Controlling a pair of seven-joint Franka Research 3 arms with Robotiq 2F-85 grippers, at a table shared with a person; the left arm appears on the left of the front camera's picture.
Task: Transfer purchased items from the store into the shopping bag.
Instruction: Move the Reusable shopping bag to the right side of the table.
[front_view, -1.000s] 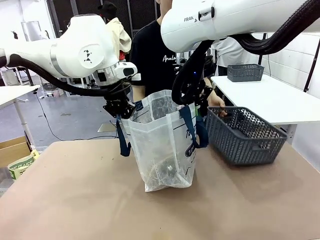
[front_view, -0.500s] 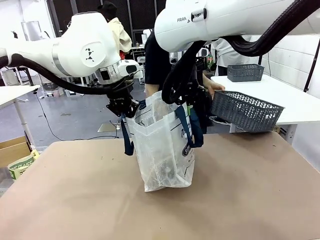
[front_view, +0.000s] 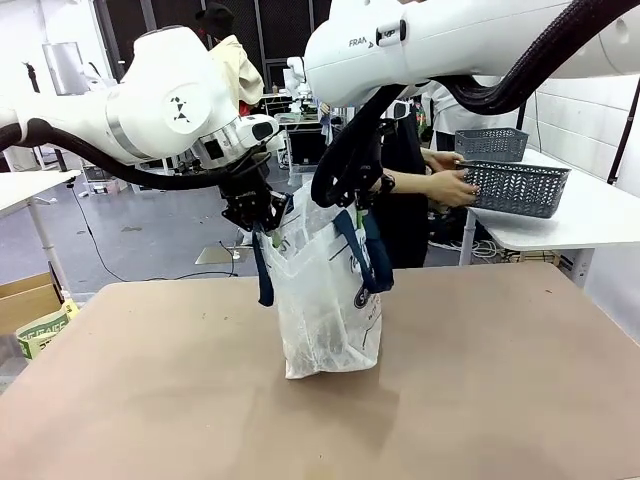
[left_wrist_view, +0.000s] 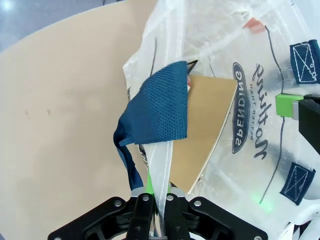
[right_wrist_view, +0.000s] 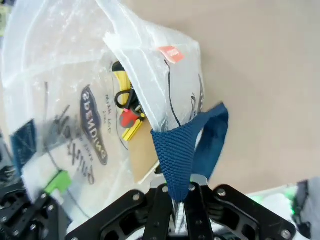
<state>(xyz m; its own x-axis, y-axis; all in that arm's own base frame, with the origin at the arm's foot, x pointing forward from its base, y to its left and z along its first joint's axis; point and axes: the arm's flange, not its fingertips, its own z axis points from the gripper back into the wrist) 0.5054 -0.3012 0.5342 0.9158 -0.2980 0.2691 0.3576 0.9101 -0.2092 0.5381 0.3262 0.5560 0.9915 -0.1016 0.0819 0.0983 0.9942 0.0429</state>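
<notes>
With the shopping bag (front_view: 325, 300) standing mid-table (front_view: 480, 390) towards the far edge, the left tool (left_wrist_view: 155, 200) clenched on its rim and the right tool (right_wrist_view: 175, 200) on a navy handle (right_wrist_view: 185, 145), while a person's hands (front_view: 450, 187) hold the grey basket (front_view: 515, 188) beyond the far right corner, loading looks finished, so the next move calls for an even, joint lift or release.

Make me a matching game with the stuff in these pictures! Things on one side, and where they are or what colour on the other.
Things:
1 shopping bag
2 basket
3 strap
4 tan card

Place or colour:
A dark blue
B inside the bag
C held by a person's hand
D on the brown table

Pairs: 1-D, 2-C, 3-A, 4-B
</notes>
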